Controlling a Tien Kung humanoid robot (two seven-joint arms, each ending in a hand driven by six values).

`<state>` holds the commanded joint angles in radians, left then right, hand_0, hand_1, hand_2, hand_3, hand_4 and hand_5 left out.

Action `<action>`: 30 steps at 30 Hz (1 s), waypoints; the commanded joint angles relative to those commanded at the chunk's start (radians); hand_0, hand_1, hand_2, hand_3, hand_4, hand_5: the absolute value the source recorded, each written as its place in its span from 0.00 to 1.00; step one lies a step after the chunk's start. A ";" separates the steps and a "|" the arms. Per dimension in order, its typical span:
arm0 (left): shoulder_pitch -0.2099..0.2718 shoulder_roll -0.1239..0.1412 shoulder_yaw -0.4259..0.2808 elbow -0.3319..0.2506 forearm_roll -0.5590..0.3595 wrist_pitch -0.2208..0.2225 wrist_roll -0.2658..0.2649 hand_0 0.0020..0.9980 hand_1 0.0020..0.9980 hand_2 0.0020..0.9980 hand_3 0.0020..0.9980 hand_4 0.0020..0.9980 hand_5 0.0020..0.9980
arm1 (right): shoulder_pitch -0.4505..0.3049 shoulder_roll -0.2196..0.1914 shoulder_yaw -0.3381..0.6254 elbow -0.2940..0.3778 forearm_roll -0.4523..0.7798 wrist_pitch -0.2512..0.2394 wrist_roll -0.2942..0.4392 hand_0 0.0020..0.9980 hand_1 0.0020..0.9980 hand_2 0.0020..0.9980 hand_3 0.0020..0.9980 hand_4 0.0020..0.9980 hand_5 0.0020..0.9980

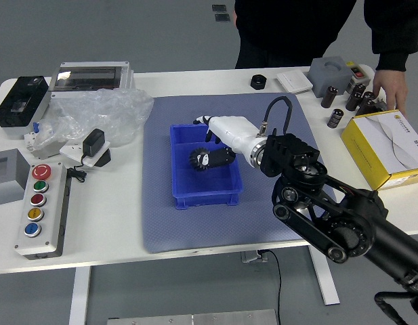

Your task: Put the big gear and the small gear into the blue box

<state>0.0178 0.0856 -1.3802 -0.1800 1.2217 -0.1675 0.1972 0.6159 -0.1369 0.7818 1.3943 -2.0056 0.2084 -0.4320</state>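
As right hand (pixel 230 134) hovers, blue box (pixel 206 199), gear (pixel 198 160) inside.

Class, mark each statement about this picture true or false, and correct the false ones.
1. The blue rectangular plastic box stands on the grey mat. True.
2. The robot's left hand is over the blue box. False: it is the right hand; the left is out of view.
3. A dark toothed gear shows within the blue box's outline, beside the robot's hand. True.
4. The yellow-and-white cardboard box lies left of the blue box. False: it lies to the right.
5. A person's hand is at the table's far side. True.
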 joint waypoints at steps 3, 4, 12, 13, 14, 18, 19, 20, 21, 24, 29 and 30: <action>0.000 -0.001 0.000 0.000 -0.001 0.000 0.000 0.78 0.81 0.80 0.82 0.63 0.24 | -0.001 -0.002 0.002 0.001 0.006 0.002 -0.002 0.76 0.74 0.90 1.00 0.84 0.53; 0.000 -0.001 -0.001 0.000 -0.001 0.000 0.000 0.78 0.81 0.80 0.82 0.63 0.24 | -0.002 -0.004 0.004 0.003 0.007 0.001 -0.001 0.76 0.74 0.90 1.00 0.84 0.53; -0.003 -0.002 -0.002 0.000 -0.004 0.000 -0.001 0.78 0.81 0.80 0.82 0.63 0.24 | -0.024 -0.042 0.085 0.013 0.026 -0.036 0.027 0.74 0.73 0.88 1.00 0.84 0.53; -0.003 -0.002 -0.003 0.000 -0.004 0.000 -0.001 0.78 0.81 0.80 0.82 0.63 0.24 | -0.027 -0.052 0.105 0.010 0.029 -0.041 0.032 0.74 0.73 0.88 1.00 0.84 0.53; -0.003 -0.002 -0.003 0.000 -0.005 0.001 -0.001 0.78 0.81 0.80 0.82 0.63 0.24 | -0.030 -0.060 0.121 0.007 0.032 -0.046 0.036 0.72 0.71 0.85 1.00 0.82 0.52; -0.003 -0.002 -0.004 0.000 -0.006 0.001 -0.001 0.78 0.81 0.80 0.82 0.63 0.24 | -0.039 -0.092 0.176 -0.023 0.051 -0.062 0.052 0.72 0.71 0.85 1.00 0.82 0.52; -0.003 -0.002 -0.005 0.000 -0.006 0.001 -0.002 0.78 0.81 0.80 0.82 0.63 0.24 | -0.039 -0.097 0.182 -0.033 0.056 -0.065 0.055 0.72 0.71 0.85 1.00 0.82 0.52; -0.004 -0.003 -0.005 0.000 -0.006 0.001 -0.002 0.78 0.81 0.80 0.82 0.63 0.24 | -0.040 -0.102 0.186 -0.044 0.062 -0.068 0.058 0.71 0.70 0.83 0.89 0.79 0.48; -0.004 -0.003 -0.005 0.000 -0.005 0.001 -0.002 0.78 0.81 0.80 0.82 0.63 0.24 | -0.040 -0.106 0.187 -0.053 0.066 -0.070 0.060 0.71 0.70 0.83 0.89 0.79 0.48; -0.006 -0.004 -0.007 0.000 -0.004 0.000 -0.002 0.78 0.81 0.80 0.82 0.63 0.24 | -0.038 -0.113 0.178 -0.097 0.086 -0.074 0.066 0.71 0.70 0.83 0.89 0.79 0.48; -0.006 -0.004 -0.008 0.000 -0.004 0.000 -0.002 0.78 0.81 0.80 0.82 0.63 0.24 | -0.028 -0.116 0.146 -0.176 0.115 -0.062 0.065 0.69 0.66 0.82 0.84 0.76 0.44; -0.006 -0.004 -0.008 0.000 -0.004 0.000 -0.002 0.78 0.81 0.80 0.82 0.63 0.24 | -0.026 -0.117 0.138 -0.191 0.119 -0.058 0.063 0.69 0.66 0.82 0.84 0.76 0.44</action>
<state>0.0118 0.0818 -1.3878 -0.1800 1.2173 -0.1672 0.1952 0.5904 -0.2536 0.9200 1.2029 -1.8861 0.1504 -0.3690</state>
